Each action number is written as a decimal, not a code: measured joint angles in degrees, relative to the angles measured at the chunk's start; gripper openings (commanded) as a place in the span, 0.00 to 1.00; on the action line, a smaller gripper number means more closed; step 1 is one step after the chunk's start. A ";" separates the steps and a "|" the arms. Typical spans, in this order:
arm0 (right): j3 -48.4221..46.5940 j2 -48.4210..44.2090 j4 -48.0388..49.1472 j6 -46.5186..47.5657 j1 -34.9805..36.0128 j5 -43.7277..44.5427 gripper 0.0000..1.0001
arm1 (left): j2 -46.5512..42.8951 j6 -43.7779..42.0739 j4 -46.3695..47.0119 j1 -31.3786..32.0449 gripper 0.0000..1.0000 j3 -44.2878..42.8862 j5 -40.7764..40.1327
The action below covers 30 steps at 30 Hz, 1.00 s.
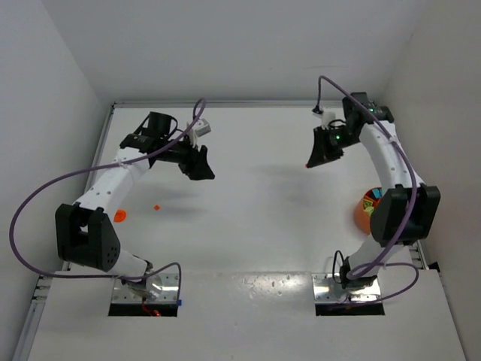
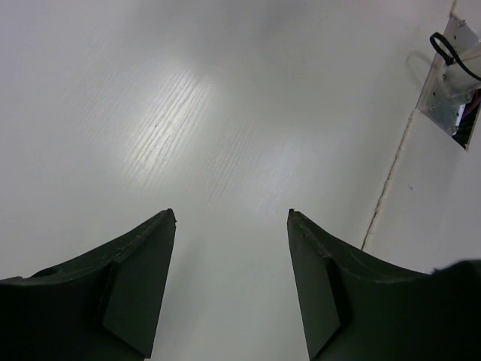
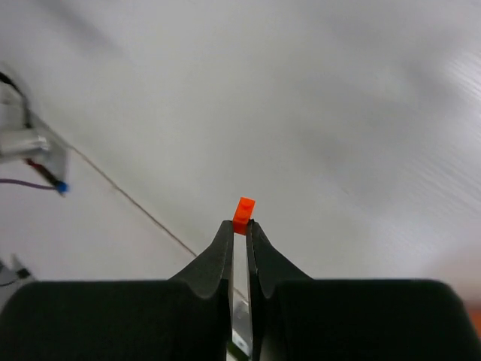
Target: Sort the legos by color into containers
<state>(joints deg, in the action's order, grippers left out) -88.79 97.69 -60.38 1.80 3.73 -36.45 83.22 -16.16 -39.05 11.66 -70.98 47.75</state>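
Right wrist: right gripper [image 3: 239, 224] pinches orange brick [image 3: 243, 213] at tips, likely for near-right bowl [image 1: 358, 215]; left gripper [image 2: 231, 215] spread.

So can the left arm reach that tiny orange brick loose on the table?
Probably yes: the left gripper is open and empty, and the orange brick lies nearby with nothing between.

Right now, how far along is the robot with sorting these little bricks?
Done: several coloured bricks already sit in the orange bowl, half hidden behind the right arm. In hand: the right gripper pinches one orange brick. Still to do: a loose orange brick on the table, another orange piece beside the left arm; the left gripper is open and empty.
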 measured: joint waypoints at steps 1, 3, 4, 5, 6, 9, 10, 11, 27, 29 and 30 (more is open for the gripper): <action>0.04 -1.22 -3.13 2.75 -1.92 3.02 0.00 | 0.48 -0.31 -0.81 -0.04 0.67 -0.50 -0.02; -0.22 -2.29 -7.91 6.86 -5.38 7.98 0.00 | 1.33 -0.90 -1.99 -0.07 0.67 -1.57 0.02; -0.55 -2.38 -10.01 8.74 -7.39 10.51 0.00 | 1.77 -1.16 -2.23 -0.07 0.67 -2.10 0.09; -0.87 -2.36 -11.34 10.08 -9.46 13.03 0.00 | 2.29 -1.36 -2.60 -0.07 0.68 -2.80 0.26; -1.09 -2.36 -12.26 11.15 -11.30 15.65 0.00 | 2.82 -1.49 -2.86 -0.07 0.68 -3.50 0.44; -1.79 -2.54 -14.10 13.86 -16.68 23.91 0.00 | 4.11 -1.86 -3.52 -0.09 0.68 -5.11 0.70; -1.77 -2.80 -14.40 14.78 -18.25 26.34 0.00 | 4.33 -2.05 -3.78 -0.09 0.68 -5.40 0.76; -1.77 -3.21 -14.82 15.47 -19.52 28.39 0.00 | 4.55 -2.29 -4.15 -0.09 0.68 -5.68 0.85; 3.34 -8.55 -16.74 26.03 -37.09 38.88 0.00 | 9.79 -4.13 -8.50 -0.09 0.80 -11.02 1.60; 3.93 -7.76 -16.85 26.75 -37.42 38.51 0.00 | 10.21 -4.31 -8.63 -0.07 0.98 -11.04 1.57; 4.00 -7.23 -16.90 27.06 -37.42 38.23 0.00 | 10.34 -4.39 -8.63 -0.07 1.00 -11.04 1.51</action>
<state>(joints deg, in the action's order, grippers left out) -84.79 90.45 -77.28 28.86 -33.69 1.78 93.56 -20.56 -47.68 11.60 -82.02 49.25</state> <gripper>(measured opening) 0.064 0.898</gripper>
